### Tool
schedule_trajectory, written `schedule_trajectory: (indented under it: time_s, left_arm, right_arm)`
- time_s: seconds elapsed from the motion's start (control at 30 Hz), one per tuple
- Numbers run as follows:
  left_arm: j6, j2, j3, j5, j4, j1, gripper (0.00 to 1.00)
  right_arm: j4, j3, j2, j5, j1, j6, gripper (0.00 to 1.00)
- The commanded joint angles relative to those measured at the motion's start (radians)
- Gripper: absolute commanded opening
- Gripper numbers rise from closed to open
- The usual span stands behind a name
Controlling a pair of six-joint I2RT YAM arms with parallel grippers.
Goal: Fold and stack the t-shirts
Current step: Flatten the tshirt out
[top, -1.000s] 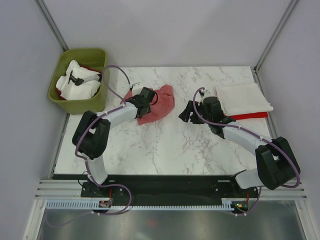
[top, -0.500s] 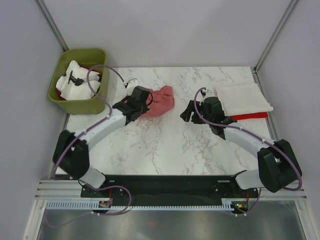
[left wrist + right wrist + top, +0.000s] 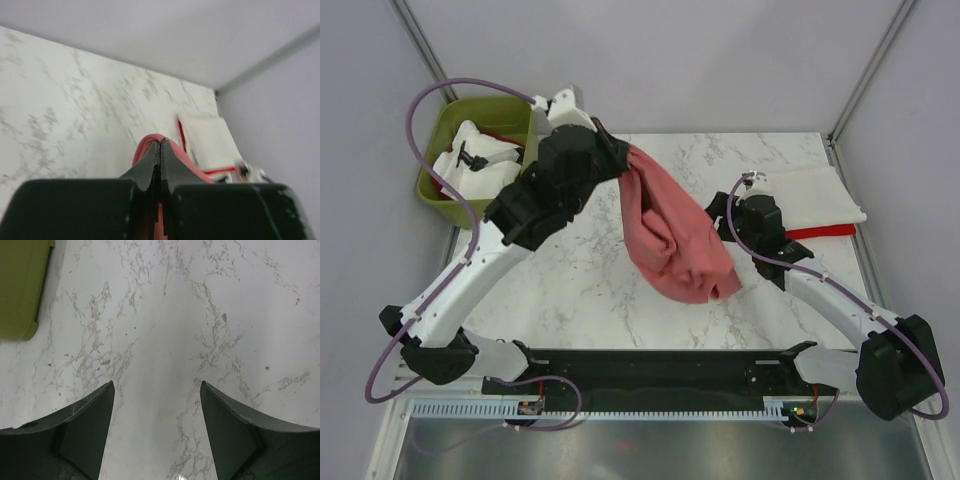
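My left gripper (image 3: 620, 160) is raised high over the table and shut on the dusty salmon-red t-shirt (image 3: 670, 235), which hangs down from it in a long bunch. In the left wrist view the jaws are pressed together (image 3: 160, 146) with salmon cloth (image 3: 176, 152) bulging around them. My right gripper (image 3: 720, 205) is open and empty beside the hanging shirt; in the right wrist view (image 3: 156, 385) only bare marble lies between its fingers. A folded cream-white t-shirt (image 3: 807, 195) lies on a bright red one (image 3: 820, 232) at the right; they also show in the left wrist view (image 3: 210, 140).
A green bin (image 3: 480, 195) with white cloths in it (image 3: 475, 165) stands at the back left corner; its edge shows in the right wrist view (image 3: 20, 290). The marble table (image 3: 590, 290) is walled on three sides.
My left arm has lifted the salmon shirt off the table, from a heap near the middle to hanging high in the air. My right gripper has shifted slightly right and back.
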Motion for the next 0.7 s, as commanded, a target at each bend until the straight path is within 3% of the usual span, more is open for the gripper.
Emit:
schedule_trajectory:
  time_s: [0.0, 0.03, 0.07, 0.1, 0.13, 0.4, 0.67]
  left_arm:
    - [-0.050, 0.087, 0.073, 0.003, -0.081, 0.189, 0.03]
    - [-0.061, 0.116, 0.028, 0.021, -0.080, 0.243, 0.19]
    - [-0.066, 0.130, 0.005, 0.035, -0.078, 0.259, 0.41]
    - [-0.070, 0.142, -0.020, 0.044, -0.081, 0.265, 0.76]
    - [-0.078, 0.147, -0.078, 0.044, -0.078, 0.268, 0.99]
    - [-0.079, 0.078, -0.367, 0.099, 0.049, 0.222, 1.00]
    - [-0.046, -0.033, -0.761, 0.271, 0.391, 0.197, 0.98]
  right_arm:
    - [0.002, -0.010, -0.021, 0.036, 0.001, -0.011, 0.78]
    - [0.002, -0.009, -0.020, 0.039, 0.001, -0.009, 0.79]
    - [-0.003, -0.009, -0.023, 0.038, -0.001, -0.011, 0.79]
    - [-0.005, -0.007, -0.023, 0.042, -0.002, -0.008, 0.80]
    - [-0.006, -0.006, -0.024, 0.045, -0.001, -0.008, 0.80]
    - [-0.021, -0.006, -0.030, 0.070, 0.001, -0.006, 0.82]
    - [0.034, 0.017, 0.091, -0.037, 0.004, -0.038, 0.77]
